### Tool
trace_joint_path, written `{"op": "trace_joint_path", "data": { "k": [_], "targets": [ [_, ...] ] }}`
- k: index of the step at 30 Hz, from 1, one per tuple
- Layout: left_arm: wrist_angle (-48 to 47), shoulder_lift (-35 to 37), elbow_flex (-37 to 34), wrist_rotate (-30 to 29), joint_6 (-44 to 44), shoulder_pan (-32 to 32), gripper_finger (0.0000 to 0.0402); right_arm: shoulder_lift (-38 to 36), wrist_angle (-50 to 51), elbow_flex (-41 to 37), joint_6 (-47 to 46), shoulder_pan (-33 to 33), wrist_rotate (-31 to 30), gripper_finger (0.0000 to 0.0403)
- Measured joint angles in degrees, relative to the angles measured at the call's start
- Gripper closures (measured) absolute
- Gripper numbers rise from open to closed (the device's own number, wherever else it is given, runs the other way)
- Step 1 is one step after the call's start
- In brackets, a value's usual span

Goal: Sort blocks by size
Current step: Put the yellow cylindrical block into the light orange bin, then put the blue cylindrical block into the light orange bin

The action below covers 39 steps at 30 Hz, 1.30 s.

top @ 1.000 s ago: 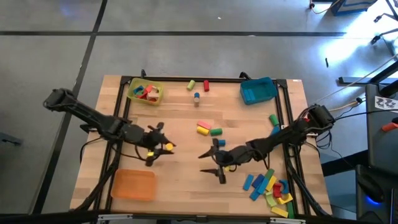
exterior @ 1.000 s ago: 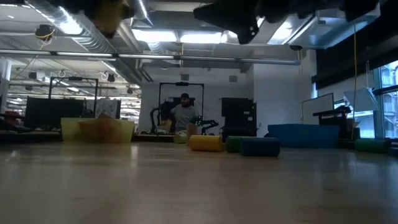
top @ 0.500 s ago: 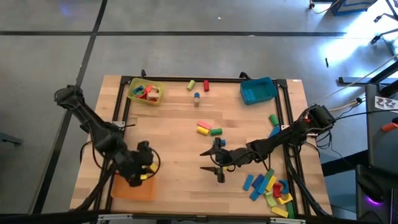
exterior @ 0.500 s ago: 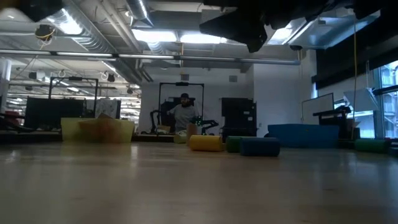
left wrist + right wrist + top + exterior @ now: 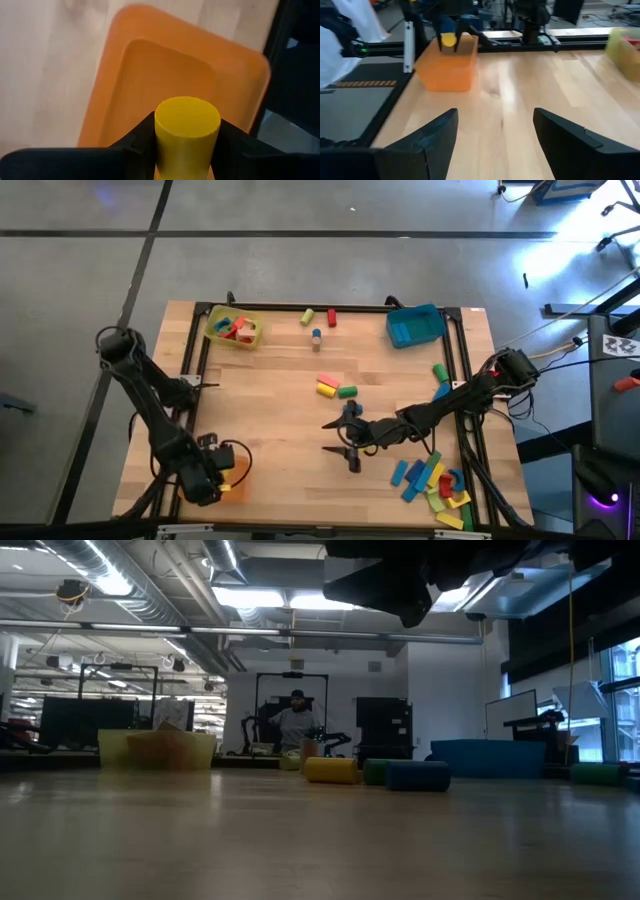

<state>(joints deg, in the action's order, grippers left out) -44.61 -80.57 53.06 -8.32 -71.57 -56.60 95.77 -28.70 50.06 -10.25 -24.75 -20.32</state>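
High view: the left arm folds back from its shoulder at the table's left edge and reaches down to the near-left corner, where the left gripper (image 5: pixel 218 477) hangs over the orange tray (image 5: pixel 238 470). Left wrist view shows its jaws closed on a yellow cylinder (image 5: pixel 187 126), one dark finger (image 5: pixel 137 145) pressed to each side of the block, whose round end face points out past the fingertips. Directly beyond the jaws lies the tray's hollow, its rim clear of the block.

From the far side, the right wrist view picks out the same cylinder above the tray's edge, held off the floor of the tray.

The right arm stretches from its base at the right edge in a long, low line toward the table's middle. The right gripper (image 5: pixel 340 442) has its jaws spread wide with nothing between them, only bare wood (image 5: pixel 520 100).

Other blocks sit apart from both jaws: a yellow, pink and green cluster (image 5: pixel 335 388) beyond the right gripper, a mixed heap (image 5: pixel 435 480) behind it beside the right forearm, and several in the yellow tray (image 5: pixel 234 328).
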Motion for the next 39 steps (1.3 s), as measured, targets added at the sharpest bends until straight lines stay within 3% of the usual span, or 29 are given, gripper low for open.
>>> {"op": "trace_joint_path", "data": {
  "k": [8,16,23,27,32,39],
  "targets": [
    [0.21,-4.22,-0.04,0.23,1.63,-1.02,0.0283,0.00,0.65,0.00,-1.38,0.02,-2.22,0.0141],
    [0.18,-7.70,-1.10,0.79,4.98,1.03,0.0233,0.00,1.43,0.00,-1.50,0.02,-2.20,0.0141],
    [-0.22,-5.64,-1.18,6.83,8.15,4.95,0.0201,0.00,2.36,0.00,-1.90,0.00,-2.21,0.0141],
    [-0.17,-0.79,-0.30,6.81,10.91,6.84,0.0192,0.00,2.31,0.00,-1.96,0.00,-2.20,0.0141],
    [0.02,5.90,-0.26,1.23,15.98,9.59,0.0194,-0.25,2.81,-0.01,-1.95,-0.02,-2.19,0.0141],
    [2.24,11.00,-0.24,-12.07,28.34,12.78,0.0196,-8.21,21.16,0.00,-7.21,0.00,-2.89,0.0141]
  ]
}}
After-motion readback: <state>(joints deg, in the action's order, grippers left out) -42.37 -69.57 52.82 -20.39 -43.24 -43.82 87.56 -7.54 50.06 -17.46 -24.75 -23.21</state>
